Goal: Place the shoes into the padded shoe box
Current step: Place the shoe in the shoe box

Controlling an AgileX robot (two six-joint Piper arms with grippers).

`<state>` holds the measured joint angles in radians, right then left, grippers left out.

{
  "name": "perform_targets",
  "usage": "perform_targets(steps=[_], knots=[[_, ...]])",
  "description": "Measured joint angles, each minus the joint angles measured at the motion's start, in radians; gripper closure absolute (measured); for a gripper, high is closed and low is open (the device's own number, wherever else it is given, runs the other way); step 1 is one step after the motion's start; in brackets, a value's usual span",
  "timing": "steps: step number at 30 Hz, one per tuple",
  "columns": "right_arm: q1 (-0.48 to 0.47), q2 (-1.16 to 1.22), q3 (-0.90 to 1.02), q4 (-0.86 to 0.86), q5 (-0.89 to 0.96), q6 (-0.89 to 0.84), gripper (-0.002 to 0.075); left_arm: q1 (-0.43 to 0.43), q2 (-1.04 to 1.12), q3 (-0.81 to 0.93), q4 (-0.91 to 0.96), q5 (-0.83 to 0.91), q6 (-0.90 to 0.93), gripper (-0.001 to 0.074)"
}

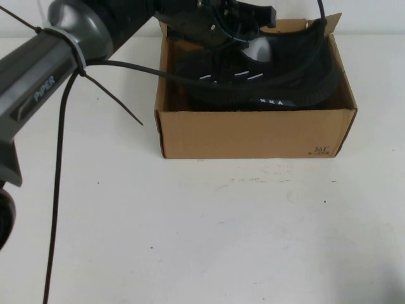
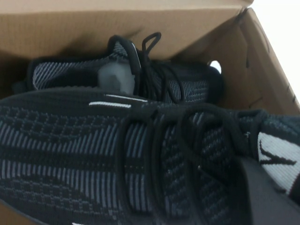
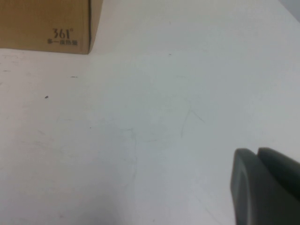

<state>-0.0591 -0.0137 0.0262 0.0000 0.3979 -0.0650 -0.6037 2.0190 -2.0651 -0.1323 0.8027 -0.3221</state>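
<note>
placement nearly done: both black knit sneakers (image 1: 253, 79) lie in the brown cardboard box (image 1: 253, 133) at the worktop's far edge. left gripper (image 1: 215, 19) hovers there, jaws unclear; next, withdraw. right gripper (image 3: 265, 185) rests clenched, well apart.

Knit cloth shoes (image 2: 93, 154) (matt); cardboard box (image 1: 253, 134).

The box (image 1: 253, 133) sits at the far middle of the counter (image 1: 202, 234). Both shoes (image 1: 253, 79) lie inside it, side by side. The left gripper (image 1: 215, 16) hangs over the box's far left corner; the right gripper (image 3: 265, 187) rests on bare counter, near the box's right corner.
</note>
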Motion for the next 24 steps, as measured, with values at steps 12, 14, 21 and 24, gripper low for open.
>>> perform_targets(steps=[12, 14, 21, 24], knots=[[0.0, 0.0, 0.0, 0.0, 0.0, 0.0, 0.0734, 0.013, 0.006, 0.0, 0.037, 0.0, -0.018, 0.0725], [0.0, 0.0, 0.0, 0.0, 0.0, 0.0, 0.0734, 0.015, 0.009, 0.0, 0.039, 0.0, -0.02, 0.0725], [0.0, 0.0, 0.0, 0.0, 0.0, 0.0, 0.0734, 0.016, 0.043, -0.002, 0.039, 0.0, -0.042, 0.0725], [0.0, 0.0, 0.0, 0.0, 0.0, 0.0, 0.0734, 0.016, 0.053, -0.002, 0.035, -0.01, -0.043, 0.0725]])
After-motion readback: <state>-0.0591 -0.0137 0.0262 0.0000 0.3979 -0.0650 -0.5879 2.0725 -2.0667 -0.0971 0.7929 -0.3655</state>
